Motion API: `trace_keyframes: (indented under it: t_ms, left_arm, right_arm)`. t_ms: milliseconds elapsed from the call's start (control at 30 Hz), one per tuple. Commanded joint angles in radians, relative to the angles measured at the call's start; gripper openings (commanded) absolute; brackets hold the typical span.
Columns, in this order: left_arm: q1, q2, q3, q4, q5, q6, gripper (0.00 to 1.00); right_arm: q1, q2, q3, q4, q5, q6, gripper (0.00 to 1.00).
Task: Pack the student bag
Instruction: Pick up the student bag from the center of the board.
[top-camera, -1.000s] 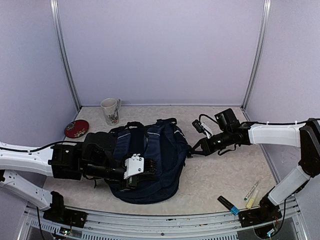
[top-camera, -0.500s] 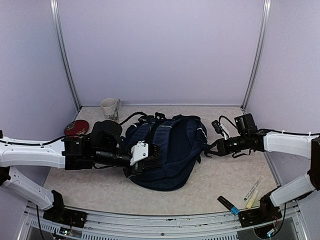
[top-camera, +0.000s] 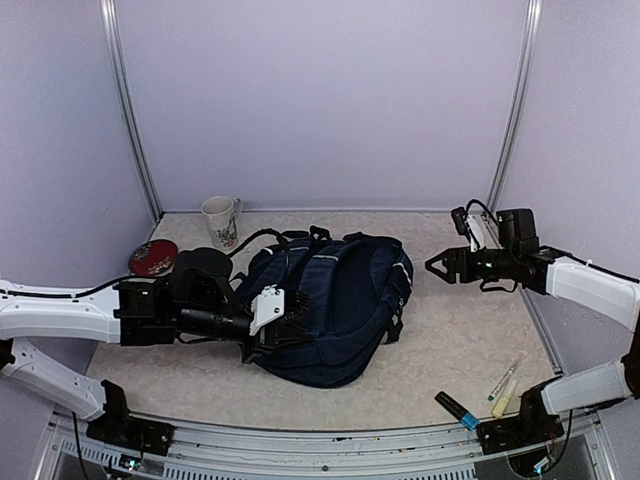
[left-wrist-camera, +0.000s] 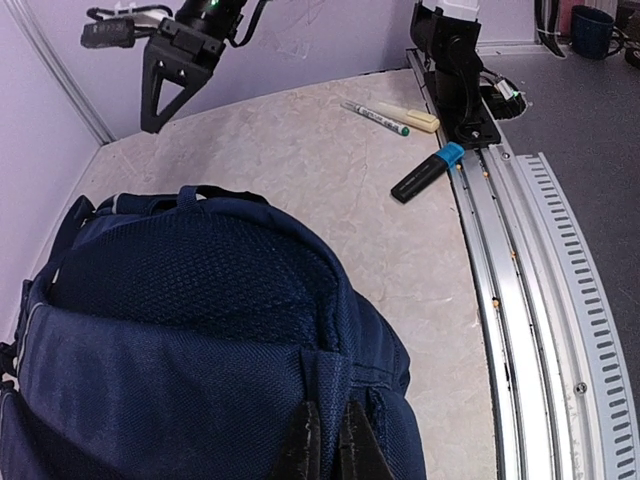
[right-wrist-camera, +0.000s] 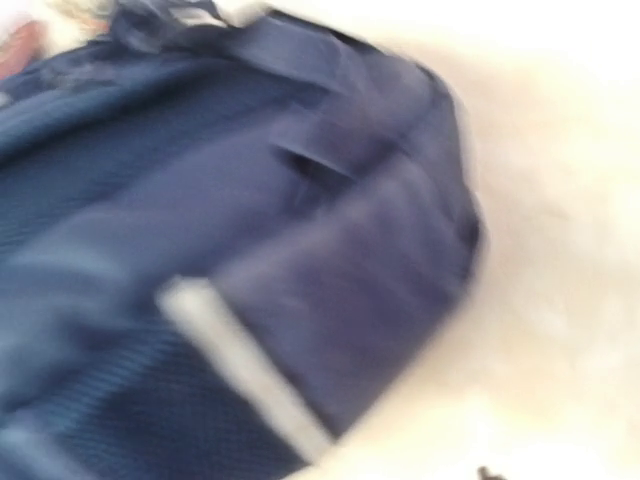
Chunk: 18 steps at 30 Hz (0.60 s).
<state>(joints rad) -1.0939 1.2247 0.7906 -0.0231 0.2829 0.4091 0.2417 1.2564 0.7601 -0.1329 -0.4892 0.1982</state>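
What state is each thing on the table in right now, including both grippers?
student bag: lying on the table, pinched at one edge.
left gripper: shut on the student bag's fabric.
right gripper: open, empty, apart from the student bag.
mug: upright, back left corner.
red round object: lying flat near the mug.
highlighter: lying flat, blue cap on.
pen: lying flat near the highlighter.

The student bag (top-camera: 345, 300) is navy, the mug (top-camera: 220, 222) white with a print, the table (top-camera: 470, 340) marbled beige.
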Motion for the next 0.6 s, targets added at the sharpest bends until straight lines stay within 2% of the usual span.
trace_keyframes:
  t_ms: [0, 100, 200, 400, 500, 567]
  left_arm:
    - [-0.007, -0.016, 0.046, 0.060, 0.003, -0.037, 0.00]
    - [-0.011, -0.021, 0.045, 0.060, 0.006, -0.025, 0.00]
    - [-0.015, -0.026, 0.042, 0.067, -0.004, -0.028, 0.00]
    - [-0.053, -0.026, 0.041, 0.078, -0.067, -0.028, 0.00]
    - [-0.064, -0.020, 0.050, 0.081, -0.106, -0.028, 0.00]
    - [-0.075, -0.011, 0.064, 0.084, -0.128, -0.030, 0.00]
  right_arm:
    - [0.051, -0.100, -0.055, 0.048, -0.129, 0.026, 0.72]
    - [0.164, -0.093, -0.081, 0.124, -0.122, 0.044, 0.76]
    - [0.265, -0.040, -0.044, 0.127, -0.116, -0.005, 0.74]
    - [0.322, 0.073, -0.035, 0.122, -0.179, -0.017, 0.74]
    - [0.350, 0.095, -0.060, 0.145, -0.209, -0.007, 0.81]
    - [0.369, 0.101, -0.071, 0.175, -0.205, 0.011, 0.74]
